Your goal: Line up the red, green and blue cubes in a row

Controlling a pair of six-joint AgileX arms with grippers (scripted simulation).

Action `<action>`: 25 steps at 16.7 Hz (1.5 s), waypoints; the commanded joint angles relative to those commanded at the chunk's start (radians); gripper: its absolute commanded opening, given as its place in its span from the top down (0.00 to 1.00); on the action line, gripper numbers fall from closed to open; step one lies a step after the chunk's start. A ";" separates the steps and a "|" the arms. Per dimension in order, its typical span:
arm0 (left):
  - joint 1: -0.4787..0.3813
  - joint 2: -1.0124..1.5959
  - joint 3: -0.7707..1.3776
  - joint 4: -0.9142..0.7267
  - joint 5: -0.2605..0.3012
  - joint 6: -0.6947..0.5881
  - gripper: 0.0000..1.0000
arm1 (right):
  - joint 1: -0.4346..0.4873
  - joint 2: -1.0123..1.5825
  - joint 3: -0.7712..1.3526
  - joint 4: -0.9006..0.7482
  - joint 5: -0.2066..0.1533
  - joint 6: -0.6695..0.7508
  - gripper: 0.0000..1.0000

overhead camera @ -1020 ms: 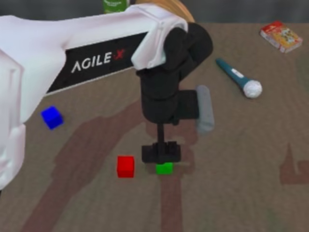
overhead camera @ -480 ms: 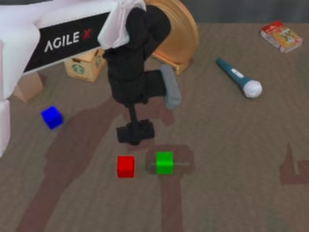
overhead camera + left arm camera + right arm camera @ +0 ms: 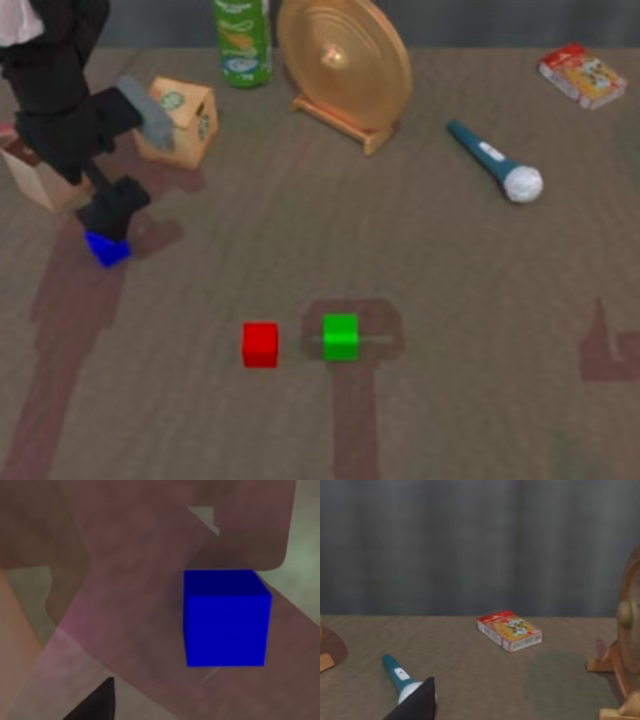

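Note:
The red cube (image 3: 260,343) and the green cube (image 3: 340,336) sit side by side, a small gap apart, at the front middle of the table. Far to the left lies the blue cube (image 3: 107,250), partly covered by my left gripper (image 3: 110,218), which hangs open just above it. In the left wrist view the blue cube (image 3: 225,620) is close and free on the table, with one dark fingertip (image 3: 100,705) off to its side. My right arm is out of the top view; its wrist view shows one dark fingertip (image 3: 422,702), nothing held.
A tan box (image 3: 180,120) and another tan box (image 3: 40,175) stand close behind my left gripper. At the back are a green bottle (image 3: 242,40) and a golden disc on a stand (image 3: 343,65). A teal microphone (image 3: 497,163) and red packet (image 3: 582,75) lie back right.
My left gripper has let go of the green cube beside the red one, risen, and swung left and back until it hangs over the blue cube.

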 joint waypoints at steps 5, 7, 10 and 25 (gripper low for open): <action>0.029 0.001 0.001 0.004 0.000 -0.001 0.00 | 0.000 0.000 0.000 0.000 0.000 0.000 0.00; 0.026 -0.002 -0.004 0.006 0.000 -0.001 0.00 | 0.000 0.000 0.000 0.000 0.000 0.000 0.00; 0.029 0.028 -0.047 0.076 0.000 -0.003 0.00 | 0.000 0.000 0.000 0.000 0.000 0.000 0.00; 0.030 0.124 -0.169 0.297 0.001 0.001 0.38 | 0.000 0.000 0.000 0.000 0.000 0.000 0.00</action>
